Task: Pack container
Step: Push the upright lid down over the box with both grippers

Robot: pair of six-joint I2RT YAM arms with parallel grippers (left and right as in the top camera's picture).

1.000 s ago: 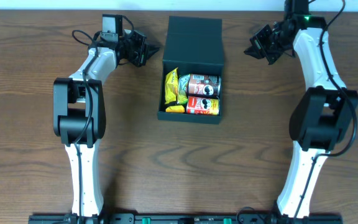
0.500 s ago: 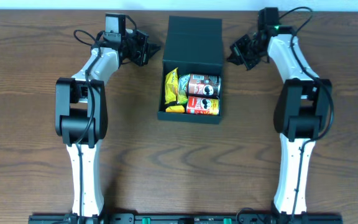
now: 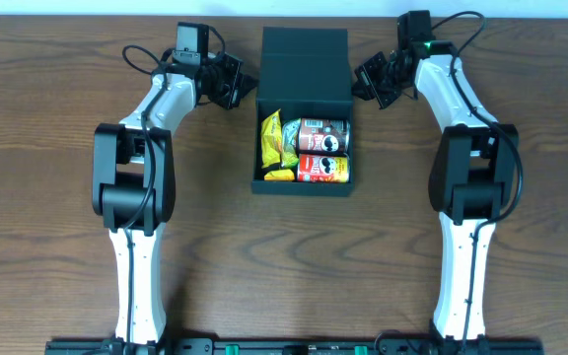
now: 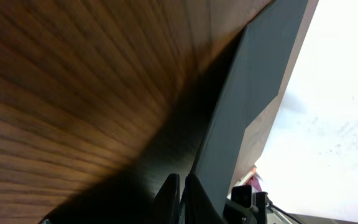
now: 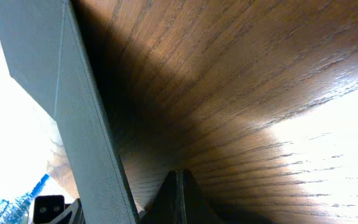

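Toward the bottom of the overhead view, both arms rise from the near edge of the wooden desk (image 3: 294,266). Higher, at upper centre, the container (image 3: 302,187) sits open, a yellow packet (image 3: 269,138) and two snack cans (image 3: 323,133) lying inside, its lid (image 3: 304,54) flapped back toward the top edge. Flanking that lid, the left arm (image 3: 166,99) and right arm (image 3: 447,84) reach inward. The left jaws and right jaws are each pressed together, pinching nothing, tips just beside the lid's sides.

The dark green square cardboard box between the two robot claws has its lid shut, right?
No: the dark teal-green cardboard box stands open, its flap lid swung back; the overhead view shows snack cans and yellow packets inside.
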